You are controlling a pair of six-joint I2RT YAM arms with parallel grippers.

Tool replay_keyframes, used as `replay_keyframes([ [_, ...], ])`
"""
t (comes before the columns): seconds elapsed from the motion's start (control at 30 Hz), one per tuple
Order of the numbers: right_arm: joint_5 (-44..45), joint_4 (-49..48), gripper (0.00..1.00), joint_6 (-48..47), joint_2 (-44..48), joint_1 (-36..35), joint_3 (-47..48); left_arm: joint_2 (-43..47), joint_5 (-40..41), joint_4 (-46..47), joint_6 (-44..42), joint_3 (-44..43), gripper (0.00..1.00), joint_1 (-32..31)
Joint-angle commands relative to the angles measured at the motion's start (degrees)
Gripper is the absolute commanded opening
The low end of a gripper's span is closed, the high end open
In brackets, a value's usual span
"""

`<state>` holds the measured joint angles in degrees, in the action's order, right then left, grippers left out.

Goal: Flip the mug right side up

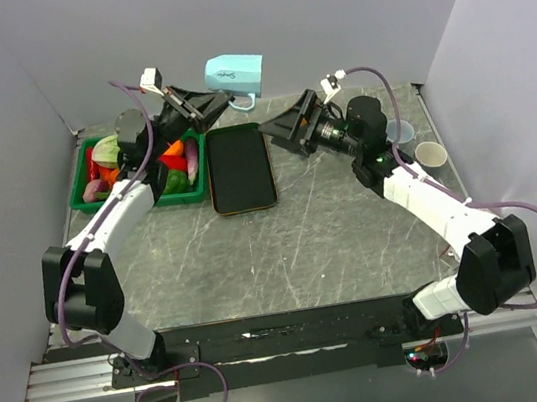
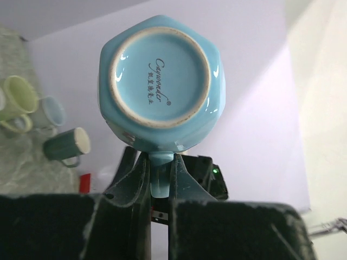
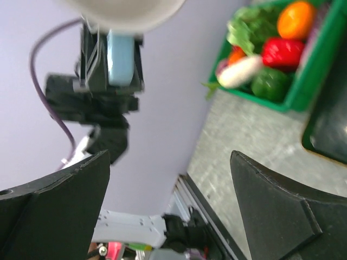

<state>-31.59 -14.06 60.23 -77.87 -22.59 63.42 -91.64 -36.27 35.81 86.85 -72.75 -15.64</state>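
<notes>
The light blue mug (image 1: 235, 71) is held in the air near the back wall, lying on its side. My left gripper (image 1: 216, 102) is shut on its handle. In the left wrist view the mug's base (image 2: 160, 76) faces the camera and the handle (image 2: 159, 173) sits clamped between the fingers of the left gripper (image 2: 159, 162). My right gripper (image 1: 283, 128) is open and empty, just right of and below the mug. In the right wrist view the right gripper (image 3: 171, 162) shows wide-open jaws, with the mug's handle (image 3: 120, 57) at the top left.
A black tray (image 1: 239, 168) lies below the mug. A green bin (image 1: 79, 184) of vegetables stands at the back left. Two cups (image 1: 430, 154) stand at the right edge. The left wrist view shows three other mugs (image 2: 68, 145) on the table.
</notes>
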Motion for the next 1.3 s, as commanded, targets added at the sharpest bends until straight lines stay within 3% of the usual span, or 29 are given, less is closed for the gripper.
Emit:
replay_keyframes([
  [0.0,-0.3,-10.6,0.97,0.8,-1.0,0.0,6.4,4.6,-0.1,15.3,6.4,-1.3,0.01,-2.7],
  [0.33,0.4,-17.7,0.88,3.3,-2.2,-0.2,6.5,5.7,4.5,12.6,2.1,-1.3,0.01,-8.1],
  [0.73,2.9,-18.5,0.6,5.1,-1.5,-0.1,5.3,6.3,5.3,12.8,-0.6,-0.6,0.01,-8.6],
  [0.93,5.5,-20.0,0.4,4.1,0.2,-0.2,3.1,6.6,4.7,12.6,-1.5,-0.5,0.01,-8.9],
  [1.03,6.2,-18.6,0.25,3.1,0.5,-0.1,3.3,6.4,4.7,12.6,-1.9,-0.6,0.01,-10.1],
  [1.07,6.3,-18.4,0.12,3.0,0.5,-0.1,3.5,6.3,4.6,12.4,-2.4,-0.6,0.01,-10.5],
  [1.13,6.4,-18.0,0.0,3.2,0.5,-0.1,3.2,5.9,4.7,12.2,-2.6,-0.6,0.01,-11.2],
  [1.27,8.0,-17.4,0.0,2.8,1.7,0.0,1.5,5.7,4.0,10.9,-4.1,-0.6,0.01,-11.8],
])
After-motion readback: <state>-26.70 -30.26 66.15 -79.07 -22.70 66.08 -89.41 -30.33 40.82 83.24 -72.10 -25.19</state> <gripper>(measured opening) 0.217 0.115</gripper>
